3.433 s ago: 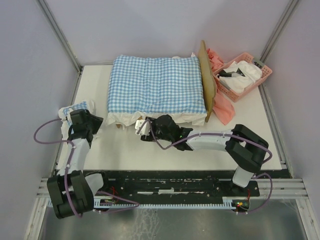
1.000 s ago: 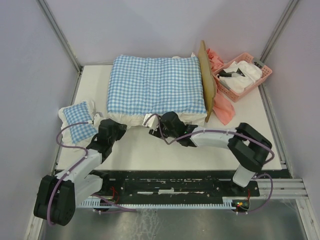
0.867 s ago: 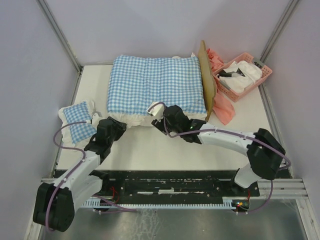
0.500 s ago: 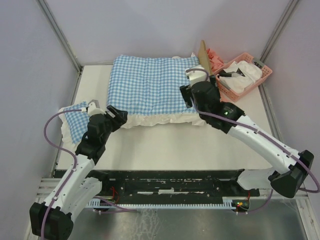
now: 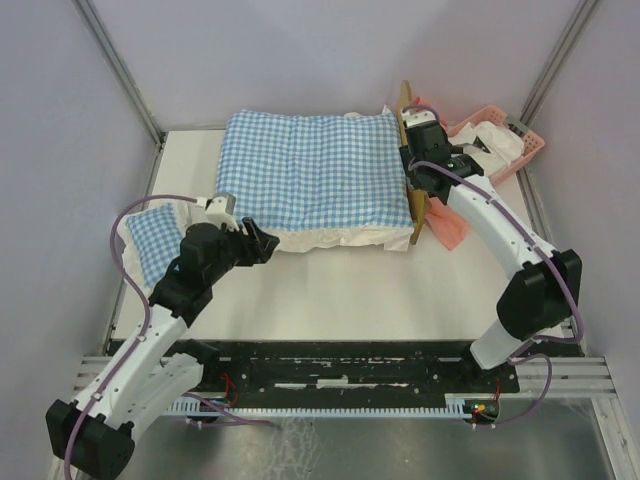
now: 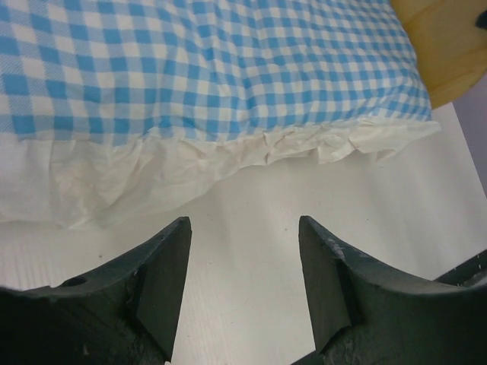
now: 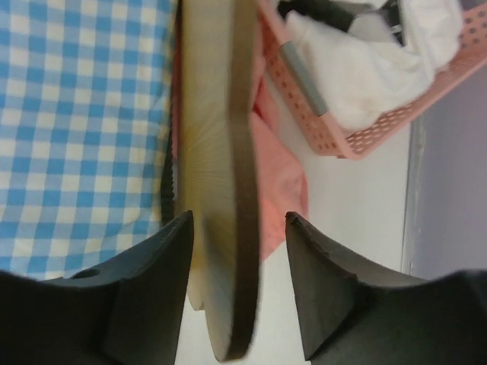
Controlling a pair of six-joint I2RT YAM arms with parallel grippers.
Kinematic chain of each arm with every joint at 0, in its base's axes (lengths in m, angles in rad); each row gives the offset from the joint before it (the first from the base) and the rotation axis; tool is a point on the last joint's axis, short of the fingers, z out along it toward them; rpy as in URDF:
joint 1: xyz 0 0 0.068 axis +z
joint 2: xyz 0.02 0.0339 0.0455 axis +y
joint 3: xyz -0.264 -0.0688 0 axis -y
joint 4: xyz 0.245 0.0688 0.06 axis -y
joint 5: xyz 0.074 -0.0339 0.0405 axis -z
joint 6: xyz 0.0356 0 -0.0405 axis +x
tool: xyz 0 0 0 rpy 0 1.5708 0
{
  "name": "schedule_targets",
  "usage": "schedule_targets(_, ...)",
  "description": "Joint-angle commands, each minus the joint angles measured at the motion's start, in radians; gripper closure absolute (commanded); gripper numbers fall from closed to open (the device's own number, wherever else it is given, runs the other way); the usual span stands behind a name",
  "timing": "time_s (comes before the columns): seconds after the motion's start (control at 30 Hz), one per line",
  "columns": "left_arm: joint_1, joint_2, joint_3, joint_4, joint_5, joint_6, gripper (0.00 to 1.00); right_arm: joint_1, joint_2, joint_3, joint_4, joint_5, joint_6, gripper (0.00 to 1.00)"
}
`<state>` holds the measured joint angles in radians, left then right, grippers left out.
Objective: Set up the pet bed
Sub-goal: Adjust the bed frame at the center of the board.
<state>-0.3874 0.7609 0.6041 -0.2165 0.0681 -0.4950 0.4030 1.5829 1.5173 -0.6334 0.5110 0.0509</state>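
Note:
The pet bed stands at the back of the table, its light-wood headboard (image 5: pixel 414 195) upright at the right end. A blue-and-white checked cushion (image 5: pixel 310 170) with a white frill (image 6: pixel 205 163) covers the rest of the frame. My left gripper (image 5: pixel 262 241) hovers open just in front of the frill's near left corner, over bare table (image 6: pixel 243 222). My right gripper (image 5: pixel 420 180) is open over the headboard (image 7: pixel 221 152), one finger on each side of it (image 7: pixel 238 217), neither touching that I can see.
A small checked pillow (image 5: pixel 150 245) lies at the left edge of the white table (image 5: pixel 350 290). A pink basket (image 5: pixel 505 160) holding white cloth sits at the back right, and a pink cloth (image 5: pixel 450 225) lies behind the headboard.
My right arm swung from the cushion's near edge up to the headboard. My left gripper left the small pillow, moved right to the frill and opened.

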Motion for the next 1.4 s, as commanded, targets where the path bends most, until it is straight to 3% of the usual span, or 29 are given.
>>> schedule_targets(0.0,-0.04,-0.02,0.098,-0.052,0.066,0.13,0.37,-0.003,0.024,0.04,-0.052,-0.215,-0.002,0.5)
schedule_targets(0.07,-0.062,-0.038,0.115,-0.054,0.046,0.129,0.41,0.009,0.004,0.016,-0.046,-0.311,0.027,0.58)
schedule_targets(0.2,-0.118,-0.034,0.14,-0.038,0.019,0.105,0.44,0.063,-0.057,-0.048,-0.009,-0.407,0.086,0.61)
schedule_targets(0.33,-0.247,0.009,0.118,0.04,-0.026,0.086,0.45,0.124,-0.121,-0.115,0.047,-0.457,0.139,0.64)
schedule_targets(0.5,-0.47,0.11,0.099,0.152,-0.197,0.096,0.46,0.169,-0.157,-0.169,0.078,-0.442,0.168,0.64)
schedule_targets(0.57,-0.55,0.166,0.086,0.241,-0.283,0.115,0.46,0.172,-0.169,-0.191,0.082,-0.455,0.166,0.58)
schedule_targets(0.87,-0.791,0.539,0.201,0.462,-0.508,0.186,0.43,0.153,-0.409,-0.345,0.052,-0.163,0.207,0.01)
schedule_targets(1.13,-0.836,0.82,0.347,0.475,-0.731,0.196,0.37,-0.026,-0.495,-0.45,0.048,-0.156,0.215,0.01)
schedule_targets(1.37,-0.848,0.968,0.464,0.421,-0.955,0.246,0.31,-0.067,-0.57,-0.556,0.098,-0.218,0.235,0.01)
